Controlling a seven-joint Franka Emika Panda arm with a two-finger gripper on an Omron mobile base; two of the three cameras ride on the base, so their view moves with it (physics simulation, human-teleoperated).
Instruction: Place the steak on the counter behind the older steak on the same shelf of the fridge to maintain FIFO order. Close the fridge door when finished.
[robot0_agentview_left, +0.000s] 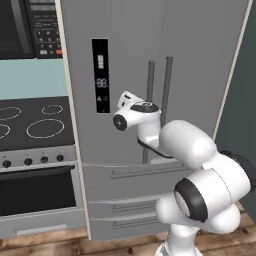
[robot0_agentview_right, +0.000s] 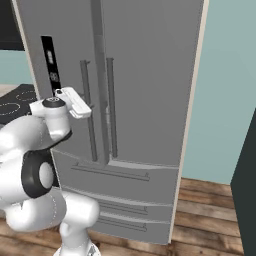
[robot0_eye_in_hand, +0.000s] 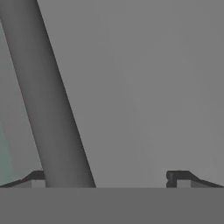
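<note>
Looming white arm filling the left base view's lower right, reaching toward the fridge (robot0_agentview_left: 150, 75), one door slightly ajar, beside the stovetop (robot0_agentview_left: 35, 122). Showing in the right base view the hand close by the left door's handle (robot0_agentview_right: 87, 110). Standing wide apart in the hand view, fingers (robot0_eye_in_hand: 107, 179) holding nothing, handle (robot0_eye_in_hand: 48, 100) crossing by the left tip.

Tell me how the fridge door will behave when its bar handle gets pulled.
The bar handle looks rigid and smooth, so the open gripper could slip along it. The tall door of the fridge probably swings heavily on hinges rather than flexing. The left door looks slightly ajar.
</note>
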